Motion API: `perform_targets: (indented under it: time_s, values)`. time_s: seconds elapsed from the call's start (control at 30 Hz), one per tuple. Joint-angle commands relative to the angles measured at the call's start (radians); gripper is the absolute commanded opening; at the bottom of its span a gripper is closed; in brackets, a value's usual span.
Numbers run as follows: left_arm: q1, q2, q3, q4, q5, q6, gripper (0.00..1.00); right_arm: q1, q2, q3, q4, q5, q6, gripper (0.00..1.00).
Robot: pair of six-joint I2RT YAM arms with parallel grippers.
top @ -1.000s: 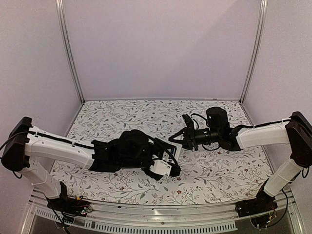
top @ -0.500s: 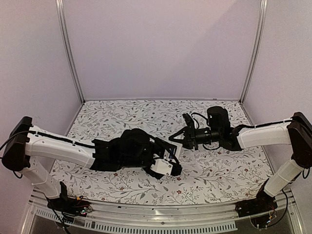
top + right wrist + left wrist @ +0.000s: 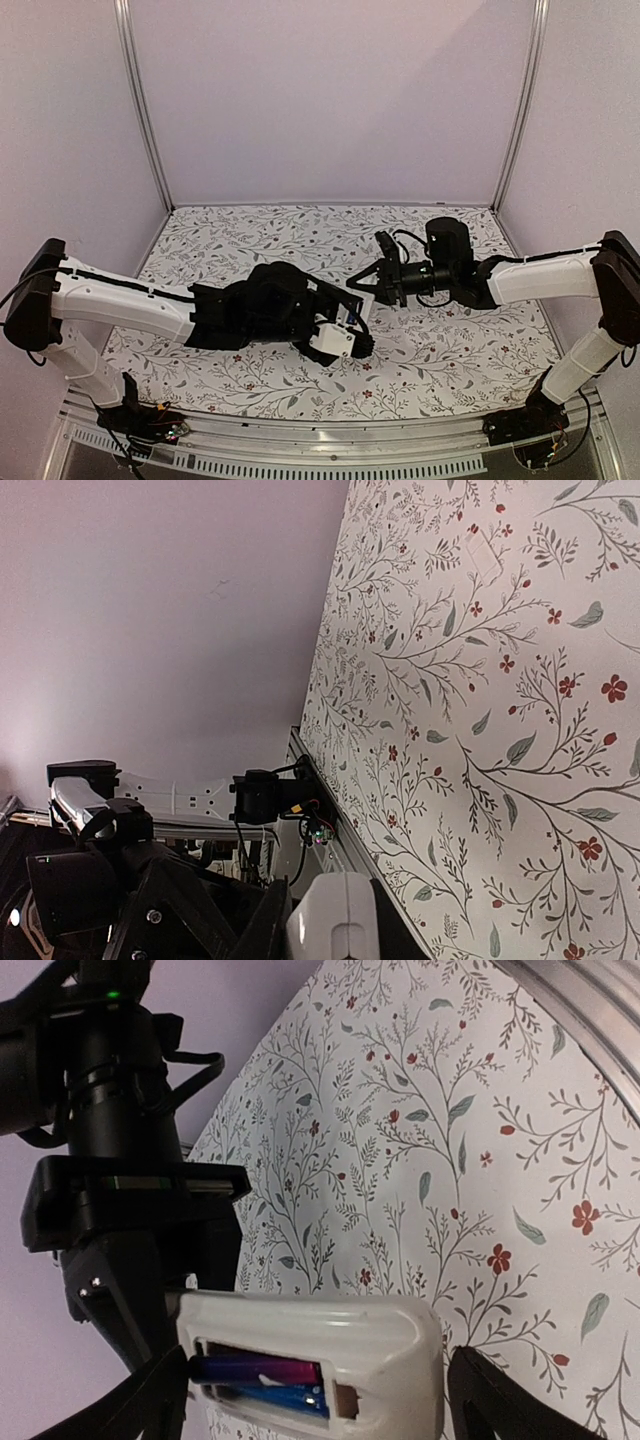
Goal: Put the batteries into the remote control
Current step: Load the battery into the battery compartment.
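The remote control is a white bar held above the flowered table, its open battery bay facing the left wrist camera. Two batteries lie side by side in the bay: a dark one that looks purple here, its left end sticking out a little, and a bright blue one below it. My left gripper is open around the remote, one finger at each end. In the top view the remote sits between my left gripper and my right gripper. My right gripper has its jaws closed round the remote's end.
The flowered table lies under both arms. A metal rail runs along its near edge. Plain lilac walls with metal posts close in the back and sides.
Almost nothing. My right arm has hardly moved. My left gripper has hardly moved either.
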Motion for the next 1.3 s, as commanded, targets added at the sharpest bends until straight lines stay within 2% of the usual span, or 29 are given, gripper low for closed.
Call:
perform_targets:
  time_s: [0.0,0.33,0.9,1.27]
  values:
    - [0.014,0.015,0.023,-0.029,0.006,-0.013,0.91,0.009,-0.035,0.028,0.005,0.008,-0.011,0.0]
    - [0.013,0.02,0.022,-0.055,0.034,-0.013,0.85,0.008,-0.05,0.023,0.012,0.011,-0.007,0.0]
    - [-0.021,0.049,-0.015,-0.002,0.029,-0.017,0.86,0.008,-0.052,0.019,0.167,-0.001,0.111,0.0]
    - [-0.025,0.024,-0.102,0.051,0.037,-0.041,0.85,-0.011,-0.087,-0.004,0.268,-0.003,0.191,0.0]
